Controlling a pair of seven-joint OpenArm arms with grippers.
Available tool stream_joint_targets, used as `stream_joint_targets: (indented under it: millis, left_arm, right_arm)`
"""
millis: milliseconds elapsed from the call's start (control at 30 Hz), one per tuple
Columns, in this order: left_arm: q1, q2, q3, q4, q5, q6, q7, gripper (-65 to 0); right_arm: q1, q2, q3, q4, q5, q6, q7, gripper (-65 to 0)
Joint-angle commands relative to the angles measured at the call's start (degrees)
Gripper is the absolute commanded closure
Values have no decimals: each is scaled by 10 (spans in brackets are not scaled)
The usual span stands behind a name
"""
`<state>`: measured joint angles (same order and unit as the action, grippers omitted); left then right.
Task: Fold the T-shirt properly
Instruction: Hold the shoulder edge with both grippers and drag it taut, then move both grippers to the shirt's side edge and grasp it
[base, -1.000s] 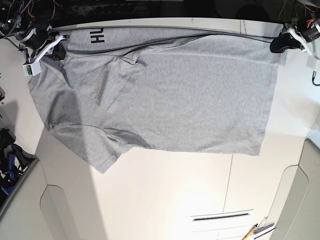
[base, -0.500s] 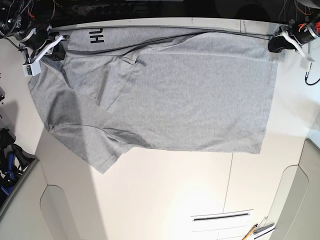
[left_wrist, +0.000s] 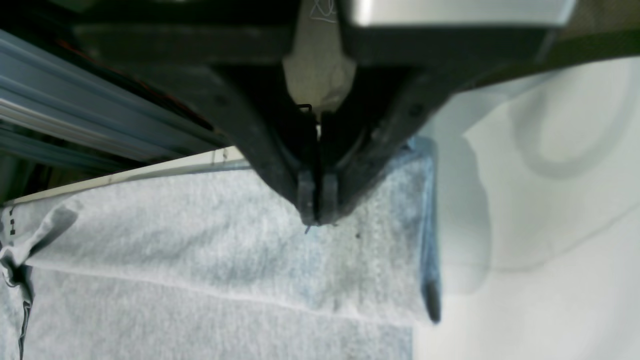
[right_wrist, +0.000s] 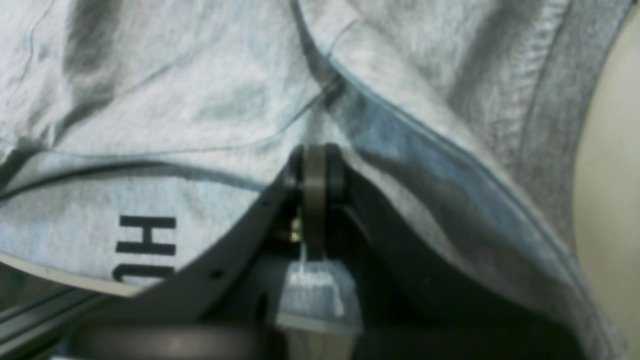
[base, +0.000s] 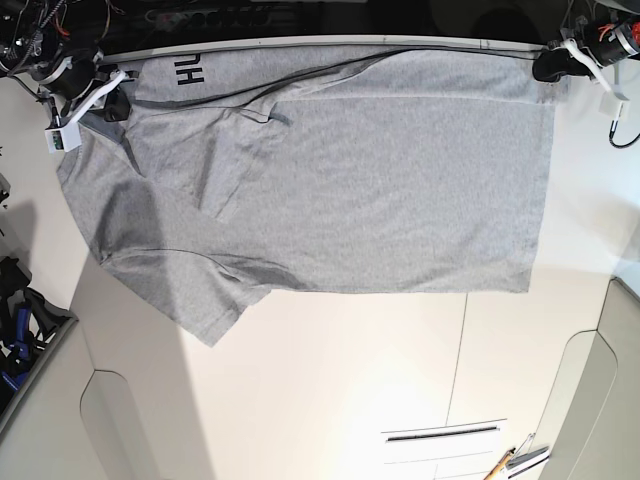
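The light grey T-shirt (base: 350, 190) lies spread on the white table (base: 330, 390), its far edge folded over, with black lettering (base: 190, 70) at the far left. My right gripper (base: 108, 98) is at the far left and shut on the shirt near the shoulder. The right wrist view shows its fingertips (right_wrist: 316, 165) pinching the T-shirt (right_wrist: 200, 100) beside the lettering (right_wrist: 145, 240). My left gripper (base: 548, 64) is at the far right corner. In the left wrist view it (left_wrist: 317, 217) is shut on the T-shirt's (left_wrist: 200, 250) hem corner.
A sleeve (base: 205, 310) hangs out toward the front left. A slot (base: 440, 433) and a pen with small tools (base: 515, 460) lie near the front edge. Dark gear (base: 15, 340) stands off the table's left side. Cables and frame run along the far edge.
My left gripper has moved toward the far edge with the hem corner, pulling the shirt's far right edge back and straighter. The right gripper has stayed put.
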<state>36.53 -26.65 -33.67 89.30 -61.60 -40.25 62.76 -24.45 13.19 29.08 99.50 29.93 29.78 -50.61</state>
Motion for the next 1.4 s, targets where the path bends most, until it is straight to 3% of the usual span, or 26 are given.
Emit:
stream_joint_targets:
  millis: [0,200,267,367,433,500,567,667,800,1000,1133,1267,1367]
  left_arm:
    - [4,-7,-5,10,-7,2,6,0]
    - [-9,-7,-44,59,-64,2,18,0]
    - [-14,-7,-61,75,-74,2,18,-17]
    - [-15,-7,-79,98,-87,2,15,-180]
    - [-15,-7,-85,106,-88,2,11,-256]
    - [-15,-7,-85,107,-87,2,3,-271]
    - [-15,-7,-85,107,-87,2,2,-271]
    - [-15,-7,-85,107,-87,2,1,-271]
    - [-15,-7,-85,107,-87,2,0,-271]
    - [-15,-7,-85,107,-87,2,0,-271]
    - [-19,-7,-85,107,-87,2,0,-271]
    - [-37,-7,-85,107,-83,2,0,-271]
    - [-68,-7,-85,106,-54,2,-5,-271]
  right_arm:
    - [2,8,4,16,17,0,11,0]
    - [2,8,4,84,26,0,11,0]
    - [3,8,4,112,24,0,12,-51]
    - [19,8,4,148,-8,0,38,-126]
    - [42,8,4,155,-48,0,83,-207]
    - [73,9,4,153,-99,-14,117,-328]
    - [106,12,4,145,-141,-35,125,-403]
    - [158,17,4,110,-186,-60,139,-412]
    - [236,40,4,-7,-178,-59,139,-412]
    - [363,86,4,-269,-114,-10,136,-412]
    - [425,98,4,-410,-61,27,123,-412]
    - [440,96,-20,-466,5,37,87,-412]
    - [436,95,-63,-466,9,37,81,-411]
